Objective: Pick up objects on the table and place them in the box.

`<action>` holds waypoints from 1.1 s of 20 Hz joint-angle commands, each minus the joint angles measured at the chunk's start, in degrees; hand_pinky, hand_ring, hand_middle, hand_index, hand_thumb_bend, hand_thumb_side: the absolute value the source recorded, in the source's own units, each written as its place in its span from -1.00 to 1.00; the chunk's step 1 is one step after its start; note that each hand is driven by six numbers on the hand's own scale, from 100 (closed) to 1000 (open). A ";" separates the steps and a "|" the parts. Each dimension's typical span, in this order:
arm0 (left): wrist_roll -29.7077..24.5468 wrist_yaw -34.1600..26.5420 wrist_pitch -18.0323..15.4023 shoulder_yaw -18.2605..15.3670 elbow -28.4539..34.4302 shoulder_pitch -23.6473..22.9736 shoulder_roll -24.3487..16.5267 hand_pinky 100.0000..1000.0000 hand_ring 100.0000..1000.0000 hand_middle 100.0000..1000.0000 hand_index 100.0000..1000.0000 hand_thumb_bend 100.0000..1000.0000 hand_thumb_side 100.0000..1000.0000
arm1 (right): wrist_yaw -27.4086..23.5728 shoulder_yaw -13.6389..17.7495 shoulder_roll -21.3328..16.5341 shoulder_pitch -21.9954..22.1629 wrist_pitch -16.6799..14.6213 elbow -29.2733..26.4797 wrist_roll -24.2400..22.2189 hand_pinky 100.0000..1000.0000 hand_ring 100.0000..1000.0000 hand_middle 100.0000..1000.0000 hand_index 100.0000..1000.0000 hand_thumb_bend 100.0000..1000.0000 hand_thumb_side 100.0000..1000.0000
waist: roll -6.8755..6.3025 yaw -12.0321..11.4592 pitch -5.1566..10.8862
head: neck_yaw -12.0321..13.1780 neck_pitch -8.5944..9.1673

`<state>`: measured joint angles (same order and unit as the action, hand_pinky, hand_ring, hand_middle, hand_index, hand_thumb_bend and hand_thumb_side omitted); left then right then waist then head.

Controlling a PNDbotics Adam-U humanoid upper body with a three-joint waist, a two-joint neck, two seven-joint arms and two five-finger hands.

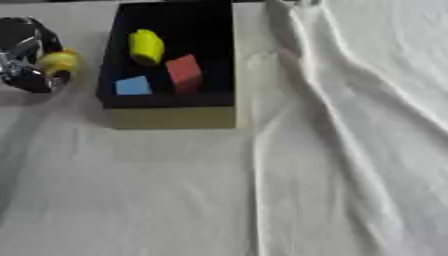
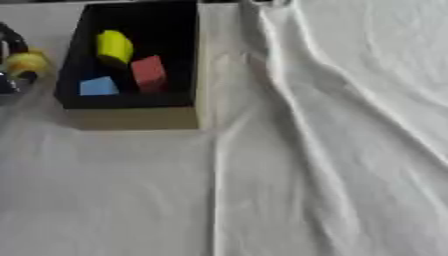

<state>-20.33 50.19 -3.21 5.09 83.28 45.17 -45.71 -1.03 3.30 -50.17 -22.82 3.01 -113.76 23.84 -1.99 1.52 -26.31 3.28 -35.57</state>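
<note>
Even, soft overhead light; both views blurred throughout. White cloth bright, folds faintly shaded. Box interior dark; soft shadow falls before its near wall.

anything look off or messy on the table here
Nothing spilled or damaged. The white cloth is rumpled into long folds on the right. The left hand holds a yellow object beside the box, not yet inside.
</note>
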 commanded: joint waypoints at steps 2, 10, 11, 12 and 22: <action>-2.55 -4.36 -0.57 -0.01 12.17 1.51 -3.13 -0.25 -0.27 -0.38 -0.18 -0.74 -0.90 | -0.61 0.82 -2.29 -0.67 -0.32 -0.83 0.09 0.41 0.23 -0.01 0.30 -1.00 0.37 | 0.27 -0.27 2.23 | -0.59 -0.47; -7.65 -13.39 0.23 4.22 22.15 8.57 1.62 -0.26 -0.28 -0.39 -0.16 -0.88 -0.86 | -1.04 0.29 -2.66 -1.84 -0.48 -0.83 -0.75 0.41 0.23 -0.01 0.30 -1.00 0.36 | 0.02 0.37 3.22 | -0.82 -0.77; -8.03 -13.92 0.43 4.75 21.87 9.61 2.61 -0.26 -0.28 -0.39 -0.16 -0.88 -0.86 | -1.08 0.26 -2.63 -1.89 -0.48 -0.83 -0.80 0.41 0.23 -0.01 0.30 -1.00 0.36 | -0.02 0.50 3.29 | -0.80 -0.77; -8.30 -14.23 0.56 5.23 21.44 10.43 3.47 -0.25 -0.27 -0.38 -0.15 -0.90 -0.85 | -1.11 0.25 -2.59 -1.92 -0.47 -0.83 -0.83 0.41 0.23 -0.01 0.30 -1.00 0.36 | -0.04 0.58 3.33 | -0.76 -0.73; -7.39 -8.96 0.36 8.85 8.91 13.29 9.81 -0.13 -0.15 -0.24 0.00 -0.67 -1.00 | -1.65 -0.11 -2.25 -3.55 -0.82 -0.83 -1.33 0.41 0.23 0.00 0.30 -1.00 0.35 | -0.01 0.82 3.38 | -1.67 -0.15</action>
<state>-28.24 40.05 -2.78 14.17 93.38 57.15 -35.55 -2.39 2.75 -50.66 -25.71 2.38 -113.76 22.64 -2.01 2.30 -25.39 1.82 -36.20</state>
